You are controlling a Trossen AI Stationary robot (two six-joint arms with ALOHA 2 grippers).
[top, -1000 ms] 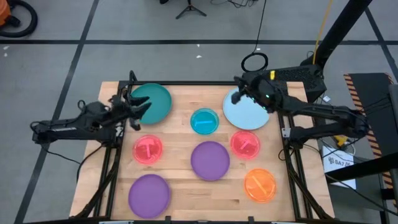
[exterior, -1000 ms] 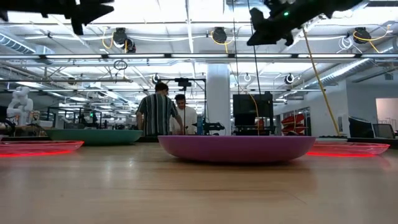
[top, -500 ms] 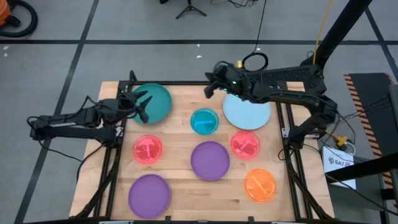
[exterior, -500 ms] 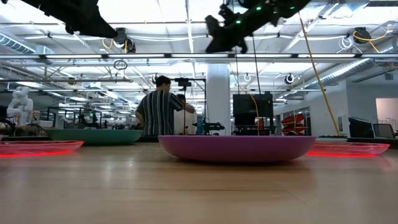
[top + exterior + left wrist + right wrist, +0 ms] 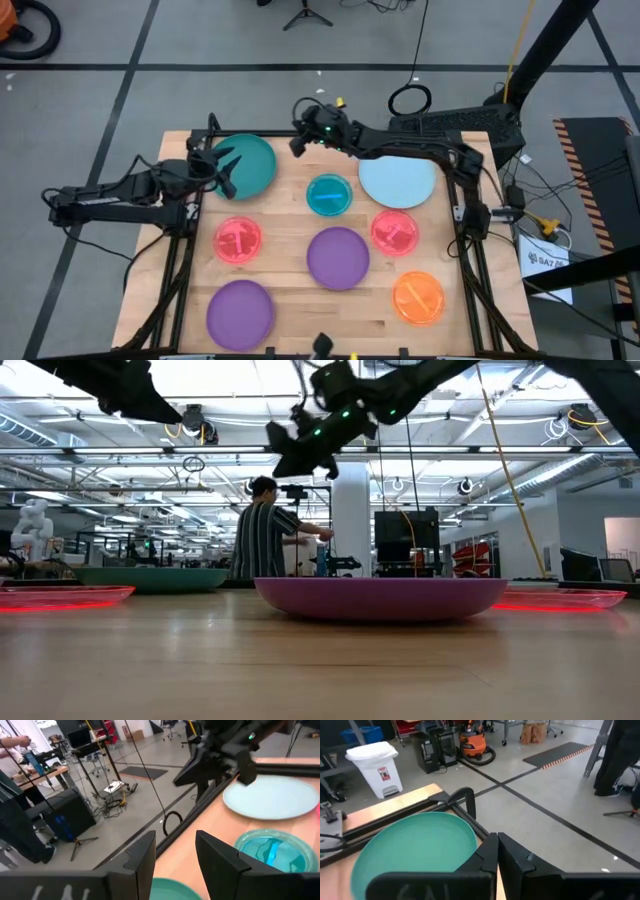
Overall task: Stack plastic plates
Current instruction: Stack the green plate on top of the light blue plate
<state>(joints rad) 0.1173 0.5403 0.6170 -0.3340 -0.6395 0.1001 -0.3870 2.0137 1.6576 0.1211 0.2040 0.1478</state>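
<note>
i see wooden table (image 5: 290,215) with eight plates spread out, dark green plate (image 5: 244,166) at far-left corner | left gripper (image 5: 226,166) parted, empty, over it | right gripper (image 5: 297,143) closed, empty, far edge | person (image 5: 263,540) standing in room behind

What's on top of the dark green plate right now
No plate rests on the dark green plate. The open left gripper is above its near-left edge, hiding that part of the rim; the rest is bare.
</note>
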